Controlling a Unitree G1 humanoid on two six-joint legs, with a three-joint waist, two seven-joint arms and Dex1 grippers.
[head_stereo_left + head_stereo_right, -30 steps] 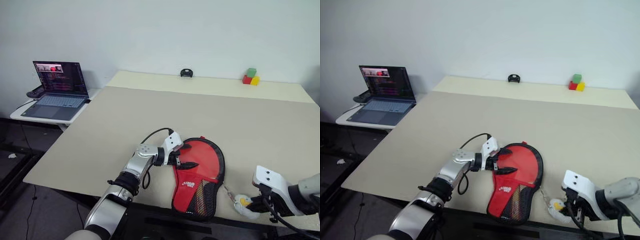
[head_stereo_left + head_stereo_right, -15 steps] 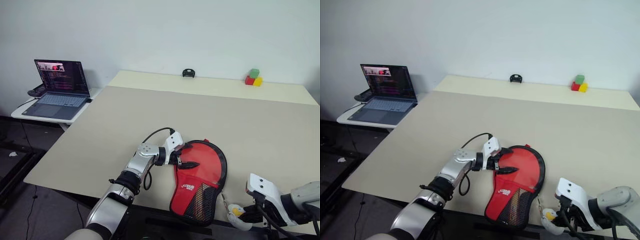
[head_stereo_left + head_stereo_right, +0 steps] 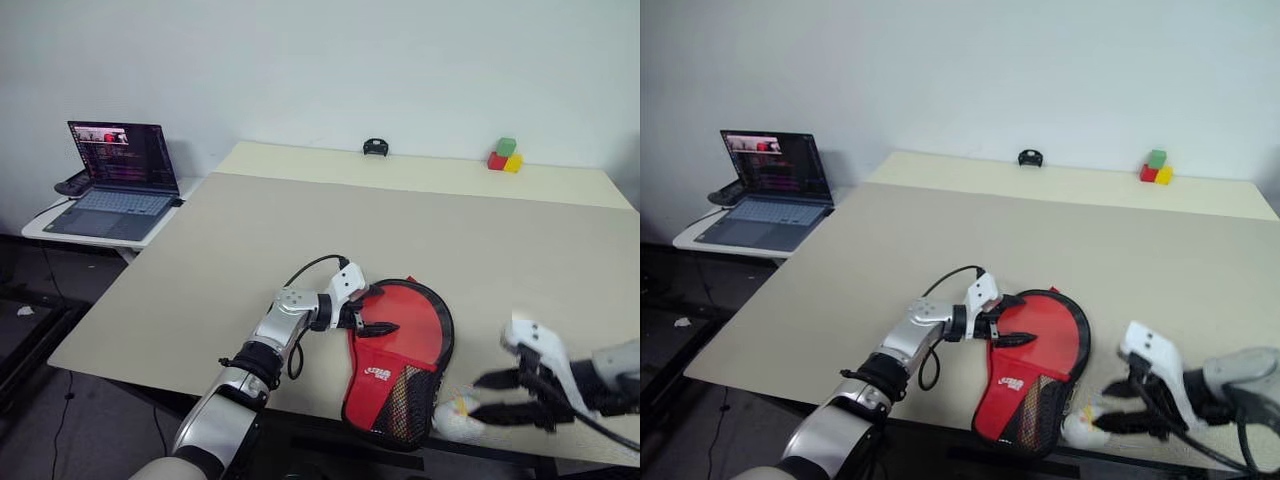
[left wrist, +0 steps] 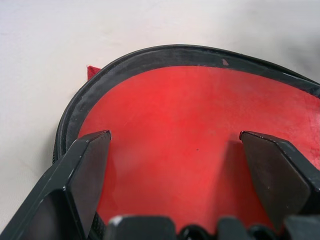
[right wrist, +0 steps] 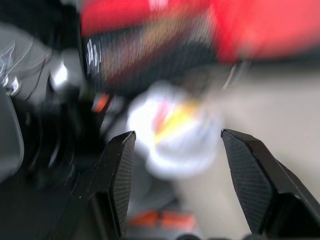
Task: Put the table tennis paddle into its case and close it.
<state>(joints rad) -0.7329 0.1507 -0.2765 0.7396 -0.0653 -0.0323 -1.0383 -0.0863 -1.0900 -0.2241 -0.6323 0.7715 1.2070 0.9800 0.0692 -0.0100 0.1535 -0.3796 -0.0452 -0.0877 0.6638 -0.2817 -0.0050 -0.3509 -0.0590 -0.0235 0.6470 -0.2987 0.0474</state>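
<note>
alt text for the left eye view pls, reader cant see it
The red table tennis paddle case lies at the near edge of a beige table. The left tool rests open over it, and the right tool is open beside a white toy with a yellow patch. A laptop sits on a side table to the left.

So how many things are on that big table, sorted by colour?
Red: 2, the case and a block
Black: 1 small object
Green: 1 block
Yellow: 1 block
White: 1 toy
Total: 6
</note>
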